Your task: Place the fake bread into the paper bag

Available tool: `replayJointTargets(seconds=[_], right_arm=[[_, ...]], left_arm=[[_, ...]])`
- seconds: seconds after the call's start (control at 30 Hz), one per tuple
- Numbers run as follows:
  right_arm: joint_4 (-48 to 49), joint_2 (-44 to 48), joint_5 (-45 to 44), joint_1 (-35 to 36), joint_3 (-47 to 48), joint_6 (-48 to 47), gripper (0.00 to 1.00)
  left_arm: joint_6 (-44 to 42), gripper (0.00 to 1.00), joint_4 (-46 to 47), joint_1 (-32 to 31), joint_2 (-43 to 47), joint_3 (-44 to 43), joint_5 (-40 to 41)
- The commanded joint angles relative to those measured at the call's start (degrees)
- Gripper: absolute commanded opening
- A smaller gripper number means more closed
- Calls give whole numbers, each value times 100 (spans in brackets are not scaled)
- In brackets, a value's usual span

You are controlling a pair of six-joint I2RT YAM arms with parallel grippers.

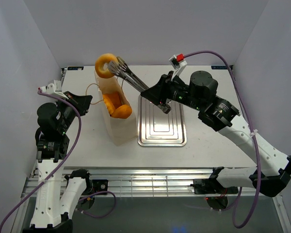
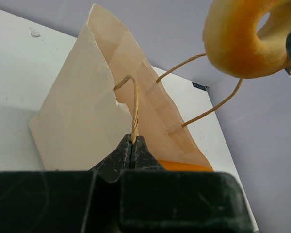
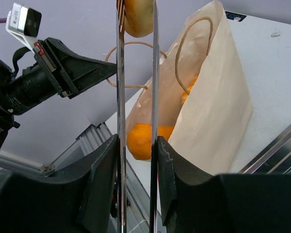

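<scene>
Our left jaws pinch shut on the looped string handle of the tall cream paper bag. Our right jaws clamp metal tongs, which hold the glossy golden ring doughnut just above the bag. We judge it light, stiff, slick: best pinched across the ring.

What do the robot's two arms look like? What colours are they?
The left arm and right arm are both made of white shell links joined by chunky black round joints. A thin purple cable loops along each one. Their jaws are black and wedge-shaped. A small white block with a red tip sits by the right wrist.
</scene>
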State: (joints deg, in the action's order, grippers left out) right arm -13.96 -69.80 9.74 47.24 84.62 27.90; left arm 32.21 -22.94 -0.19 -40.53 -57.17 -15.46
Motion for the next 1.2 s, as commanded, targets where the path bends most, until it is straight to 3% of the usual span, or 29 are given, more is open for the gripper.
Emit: replayJointTargets(seconds=[0.0,0.43,1.17], right_arm=[[-54,-60,-551,232,432,-408,40],[-986,-815,-1852,962,1285,-760,40],[-1259,-1220,-2275,1050,1610,-795,48]], left_arm=[[-13,0,-149,10,81,-172,0],[-21,0,-202,10,98,-225,26],[-74,0,-264,10,133,-251,79]])
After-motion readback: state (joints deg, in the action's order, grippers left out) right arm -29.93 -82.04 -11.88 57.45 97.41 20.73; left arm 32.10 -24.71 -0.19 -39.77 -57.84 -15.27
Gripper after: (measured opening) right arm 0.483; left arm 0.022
